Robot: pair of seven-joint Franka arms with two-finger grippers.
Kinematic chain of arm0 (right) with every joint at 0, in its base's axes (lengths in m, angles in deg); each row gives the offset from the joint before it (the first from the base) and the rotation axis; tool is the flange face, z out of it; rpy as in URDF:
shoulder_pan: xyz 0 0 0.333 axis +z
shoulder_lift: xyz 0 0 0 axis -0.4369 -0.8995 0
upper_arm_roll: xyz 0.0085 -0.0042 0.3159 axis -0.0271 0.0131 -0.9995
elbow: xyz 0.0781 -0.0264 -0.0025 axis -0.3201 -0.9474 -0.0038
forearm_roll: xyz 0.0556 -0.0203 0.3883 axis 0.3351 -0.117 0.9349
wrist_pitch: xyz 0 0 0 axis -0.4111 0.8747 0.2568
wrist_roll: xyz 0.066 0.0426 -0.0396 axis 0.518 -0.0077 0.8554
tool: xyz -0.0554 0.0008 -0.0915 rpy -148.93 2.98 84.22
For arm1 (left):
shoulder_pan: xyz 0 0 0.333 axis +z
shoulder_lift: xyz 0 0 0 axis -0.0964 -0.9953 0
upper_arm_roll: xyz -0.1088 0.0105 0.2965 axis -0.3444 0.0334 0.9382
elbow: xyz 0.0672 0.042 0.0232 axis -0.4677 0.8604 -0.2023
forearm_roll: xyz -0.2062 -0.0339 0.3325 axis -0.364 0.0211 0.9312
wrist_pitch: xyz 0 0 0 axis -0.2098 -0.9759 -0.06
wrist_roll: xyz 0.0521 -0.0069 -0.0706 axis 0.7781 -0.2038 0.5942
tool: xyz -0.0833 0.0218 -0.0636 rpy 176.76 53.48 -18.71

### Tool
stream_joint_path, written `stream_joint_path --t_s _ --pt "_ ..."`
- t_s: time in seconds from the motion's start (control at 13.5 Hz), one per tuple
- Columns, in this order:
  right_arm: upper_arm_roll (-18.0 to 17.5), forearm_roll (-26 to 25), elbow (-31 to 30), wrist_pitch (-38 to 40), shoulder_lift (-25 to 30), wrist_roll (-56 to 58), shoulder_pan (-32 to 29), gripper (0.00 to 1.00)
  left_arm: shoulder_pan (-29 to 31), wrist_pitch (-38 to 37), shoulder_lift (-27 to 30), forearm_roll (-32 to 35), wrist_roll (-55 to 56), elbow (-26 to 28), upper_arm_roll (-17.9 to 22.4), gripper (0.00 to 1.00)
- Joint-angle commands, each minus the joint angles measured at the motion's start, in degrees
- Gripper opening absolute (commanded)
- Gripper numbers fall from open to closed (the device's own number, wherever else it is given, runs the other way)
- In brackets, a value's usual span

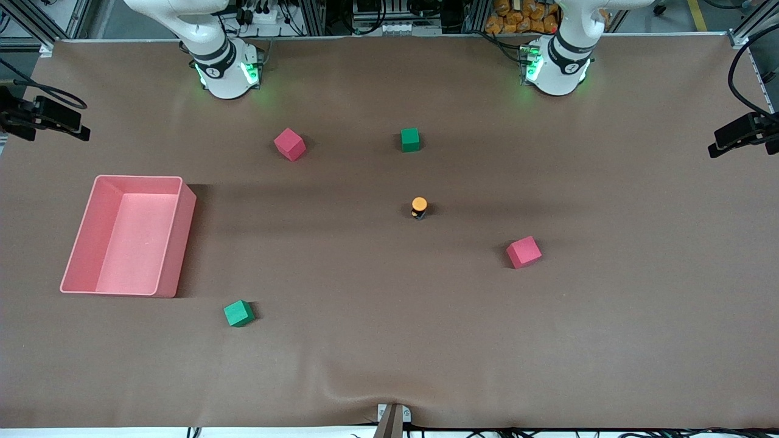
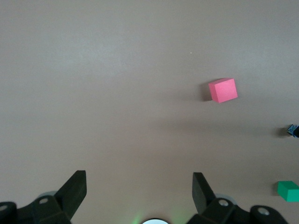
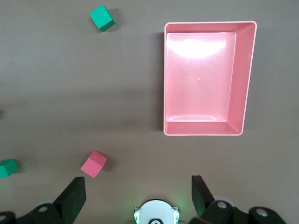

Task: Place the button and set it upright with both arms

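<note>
Right gripper (image 3: 138, 193) fingers spread wide above brown counter (image 3: 70, 84), pink bin (image 3: 247, 79), red cube (image 3: 94, 164), two green cubes (image 3: 102, 17) (image 3: 8, 167)

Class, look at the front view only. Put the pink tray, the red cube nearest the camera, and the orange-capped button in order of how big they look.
1. Pink rectangular plastic tray, by far the largest.
2. Red foam cube, nearest the camera.
3. Tiny orange-capped push-button, the smallest.

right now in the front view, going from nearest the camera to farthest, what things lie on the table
green cube → red cube → button → red cube → green cube. The pink bin spans the nearer ones, so it is left out.
</note>
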State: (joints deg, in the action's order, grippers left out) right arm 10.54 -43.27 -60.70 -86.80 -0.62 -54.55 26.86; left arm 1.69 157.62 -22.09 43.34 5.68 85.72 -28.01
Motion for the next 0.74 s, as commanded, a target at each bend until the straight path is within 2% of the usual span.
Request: stream_joint_path --t_s 0.0,0.3,0.44,0.67 --pt "-0.22 0.09 1.03 0.88 0.06 0.64 -0.51 1.00 -0.11 0.46 0.87 1.06 0.73 0.65 -0.48 1.00" --pt "-0.22 0.09 1.03 0.88 -0.03 0.64 -0.51 1.00 -0.19 0.46 0.70 0.80 0.56 0.39 -0.48 1.00" --pt "-0.30 0.09 1.03 0.88 -0.03 0.64 -0.51 1.00 -0.20 0.46 0.61 0.88 1.17 0.21 -2.22 1.00" --pt "-0.31 0.36 1.03 0.80 -0.12 0.64 -0.51 1.00 -0.11 0.46 0.70 1.06 1.00 0.13 -2.59 1.00"
